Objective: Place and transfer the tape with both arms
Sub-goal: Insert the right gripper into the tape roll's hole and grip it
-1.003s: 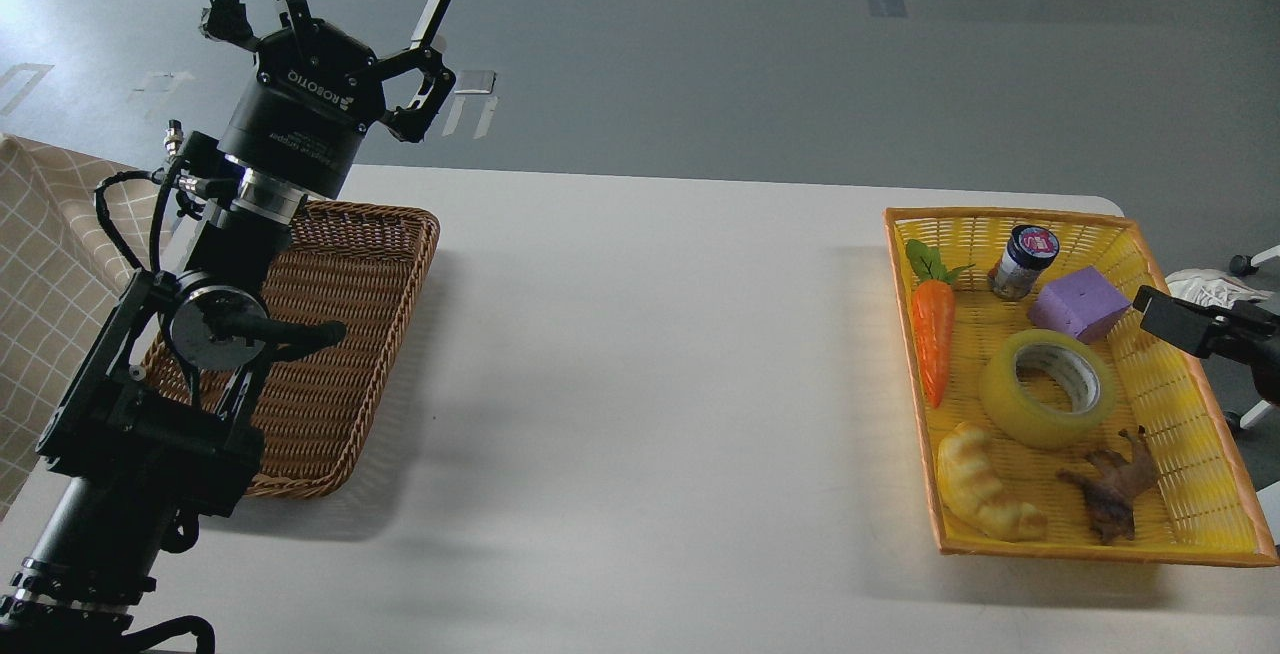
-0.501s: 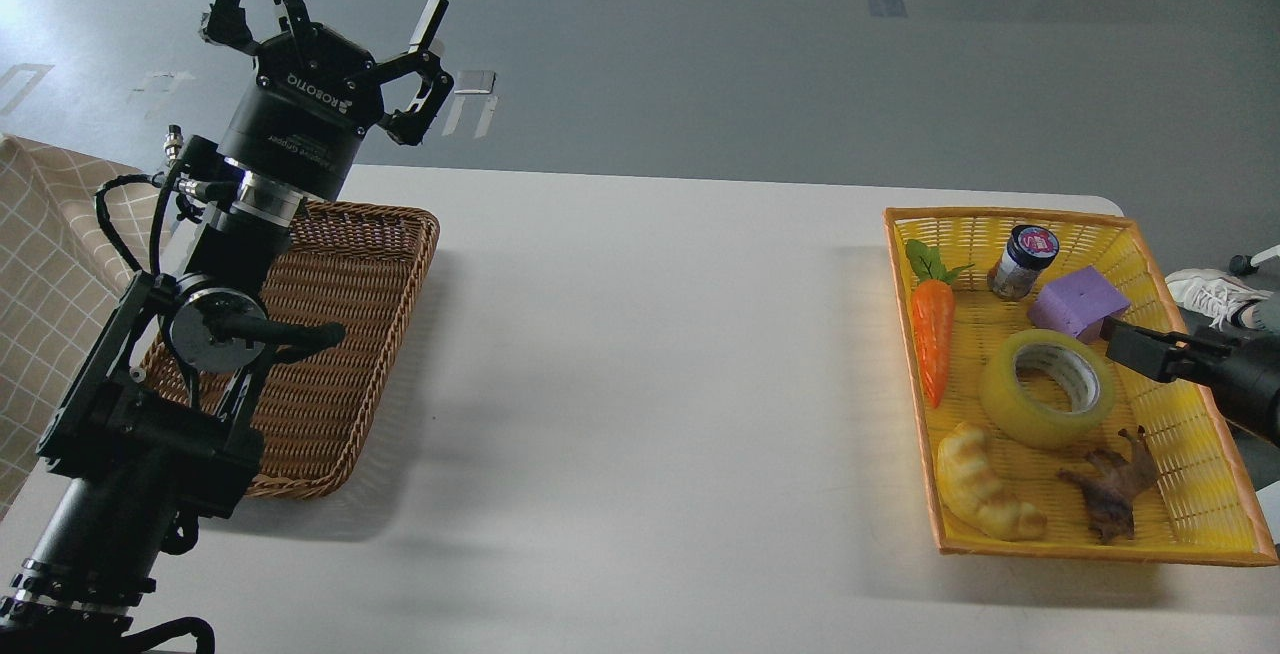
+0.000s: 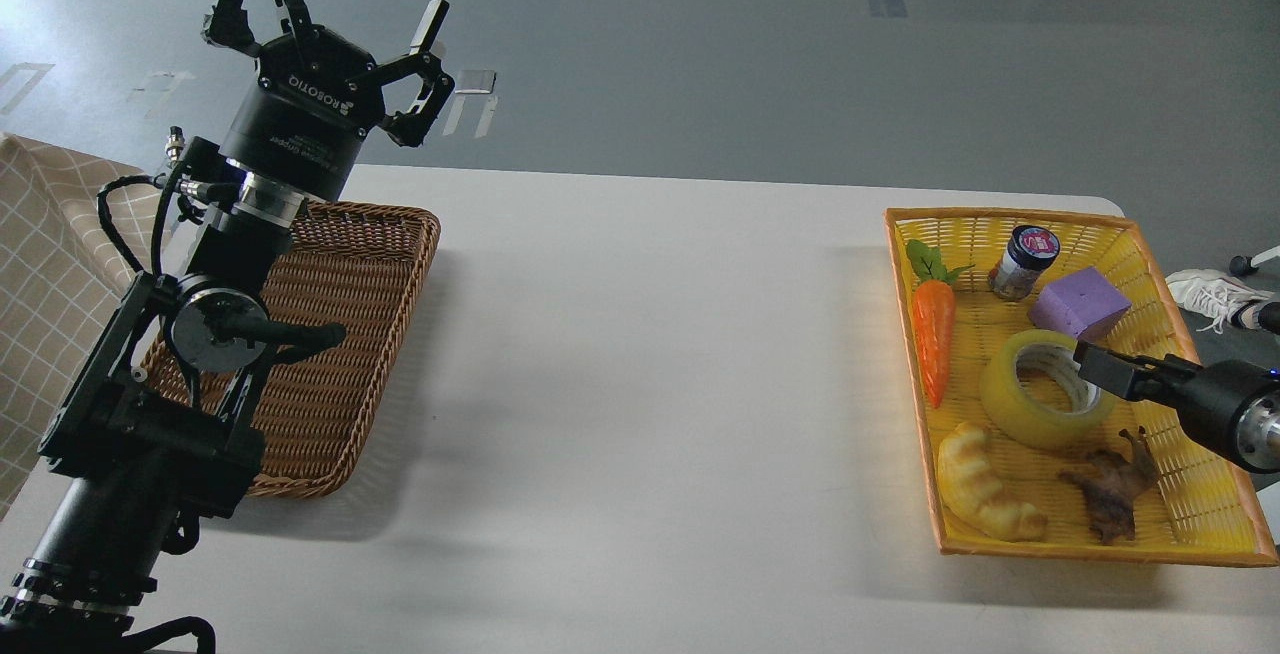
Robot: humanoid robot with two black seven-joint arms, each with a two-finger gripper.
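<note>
Grey flooring lay behind the white table (image 3: 640, 384), which carried a brown wicker basket (image 3: 340, 354) on the left and a yellow basket (image 3: 1200, 494) on the right. The tape (image 3: 1040, 389) lay flat in the yellow basket, core opening upward, between a carrot (image 3: 935, 339), a purple block (image 3: 1080, 302), a croissant toy (image 3: 985, 489) and a brown animal figure (image 3: 1110, 484). The right gripper (image 3: 1095, 370) sat over the roll's right rim; its finger spacing could not be determined. The left gripper (image 3: 340, 19) was raised above the wicker basket, fingers spread. The roll was judged light and rigid, with a smooth, possibly slippery outer face. Recommended grip: one finger inside the core, one outside, pinching the wall.
</note>
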